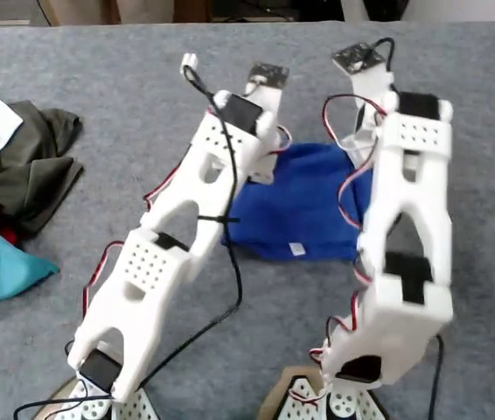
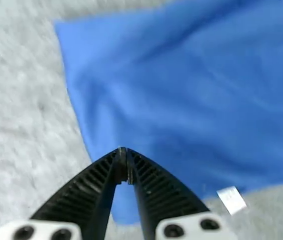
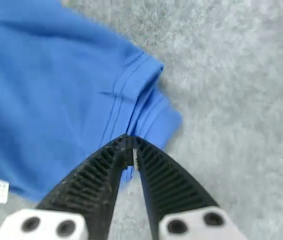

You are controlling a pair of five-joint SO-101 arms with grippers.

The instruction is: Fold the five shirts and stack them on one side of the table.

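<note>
**Both tools closed over the blue shirt**

The shirt lies flat mid-counter, between the two arms. The left tool hangs over one side edge, its jaws shut tip to tip with no cloth seen between them. The right tool hangs over the sleeve hem on the opposite side, also shut. A heap of dark green, red, teal and white shirts sits well apart on the left arm's side.

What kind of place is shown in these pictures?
Probably a robotics lab bench: left arm and right arm at a grey-covered table, a blue shirt between them, unfolded shirts piled aside.
</note>
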